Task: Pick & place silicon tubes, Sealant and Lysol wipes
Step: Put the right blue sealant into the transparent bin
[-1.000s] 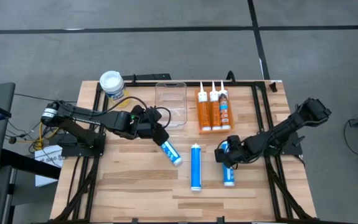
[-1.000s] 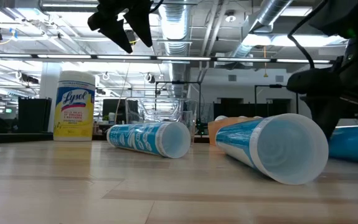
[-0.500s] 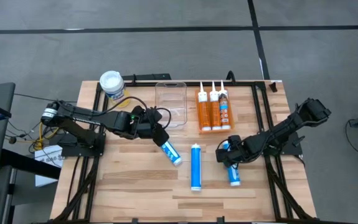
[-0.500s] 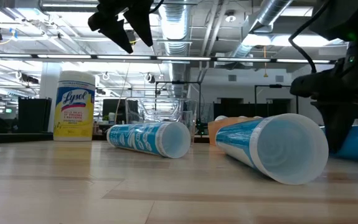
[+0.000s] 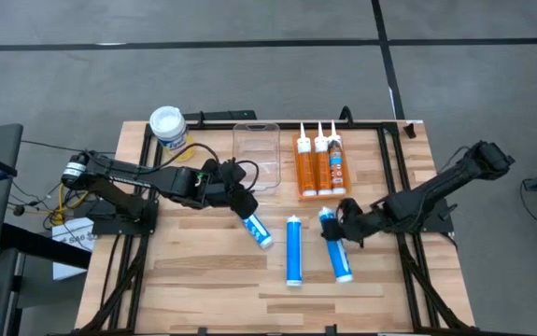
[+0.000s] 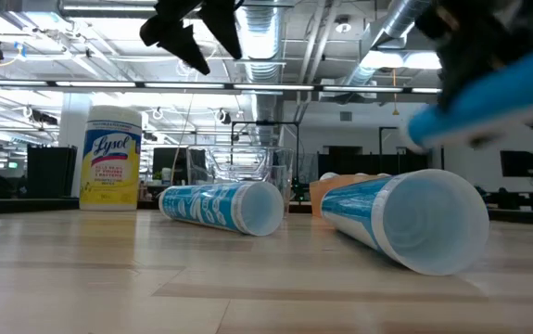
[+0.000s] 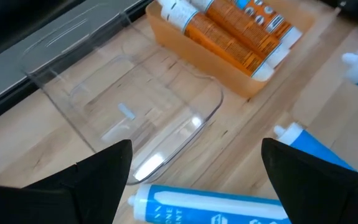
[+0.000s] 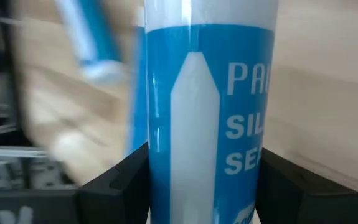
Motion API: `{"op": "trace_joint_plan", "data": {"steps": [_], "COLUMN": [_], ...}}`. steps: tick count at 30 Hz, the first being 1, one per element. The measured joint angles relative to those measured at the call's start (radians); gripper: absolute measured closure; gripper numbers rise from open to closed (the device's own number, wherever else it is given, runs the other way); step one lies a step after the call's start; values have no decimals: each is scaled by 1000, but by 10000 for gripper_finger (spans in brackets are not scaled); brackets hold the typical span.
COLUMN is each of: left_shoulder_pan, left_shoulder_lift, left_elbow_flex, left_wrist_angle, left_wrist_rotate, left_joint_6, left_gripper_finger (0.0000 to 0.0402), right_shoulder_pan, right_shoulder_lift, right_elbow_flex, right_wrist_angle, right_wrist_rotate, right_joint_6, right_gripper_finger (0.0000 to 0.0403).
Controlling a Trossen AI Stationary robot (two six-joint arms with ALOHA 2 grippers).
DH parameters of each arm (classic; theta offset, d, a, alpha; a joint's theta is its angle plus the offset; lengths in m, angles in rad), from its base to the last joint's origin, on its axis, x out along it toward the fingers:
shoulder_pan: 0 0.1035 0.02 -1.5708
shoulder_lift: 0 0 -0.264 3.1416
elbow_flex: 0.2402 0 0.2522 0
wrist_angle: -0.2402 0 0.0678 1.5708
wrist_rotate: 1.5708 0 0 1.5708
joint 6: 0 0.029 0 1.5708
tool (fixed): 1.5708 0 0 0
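Note:
Three blue silicone tubes show. One (image 5: 257, 229) lies under my open left gripper (image 5: 240, 201), which hangs above it; its nozzle end shows between the fingers in the left wrist view (image 7: 210, 205). A second (image 5: 293, 249) lies at the table's middle. My right gripper (image 5: 340, 222) is shut on the third (image 5: 337, 252), which is off the table in the low view (image 6: 488, 107). The Lysol wipes canister (image 5: 168, 126) stands at the far left. Three orange tubes lie in an orange tray (image 5: 319, 166). My right gripper pinches the blue tube's round body (image 8: 210, 124) between its two fingers (image 8: 119, 183), near the tube's far end (image 5: 328, 220). The fingers come from the table's right, slanting down, and lie across the tube. The tube is lifted clear of the table and tilted.
A clear empty plastic bin (image 5: 256, 154) stands at the far middle, just left of the orange tray. A dark metal frame (image 5: 389, 168) runs along the table's sides. Bare wood lies along the near edge (image 5: 249, 299).
My right gripper has risen with the blue tube and gone slightly toward the table's left. The tube lay on the table and is now lifted clear and tilted. My left gripper has stayed above its tube.

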Motion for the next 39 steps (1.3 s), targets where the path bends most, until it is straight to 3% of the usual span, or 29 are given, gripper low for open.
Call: {"op": "trace_joint_plan", "data": {"steps": [5,10,15,20,31,39], "left_shoulder_pan": [0,0,0,0,0,0], "left_shoulder_lift": [0,0,0,0,0,7], "left_elbow_flex": [0,0,0,0,0,1], "left_wrist_angle": [47,116,225,343,635,779], "left_wrist_rotate": [-1,-1,11,99,323,323], "left_joint_6": [22,18,15,16,18,-44], "left_gripper_finger": [51,51,51,51,51,51], "right_shoulder_pan": [-61,-155,-268,-377,-497,-499], "right_shoulder_lift": [-52,-62,-62,-62,-62,-62], "right_elbow_flex": [71,148,206,225,227,228], "right_wrist_angle": [66,147,171,216,373,512], "right_wrist_rotate": [70,74,15,-52,-217,-270], "right_joint_6": [-168,-380,-574,-707,-842,-886], "right_gripper_finger": [201,201,201,201,201,202]}}
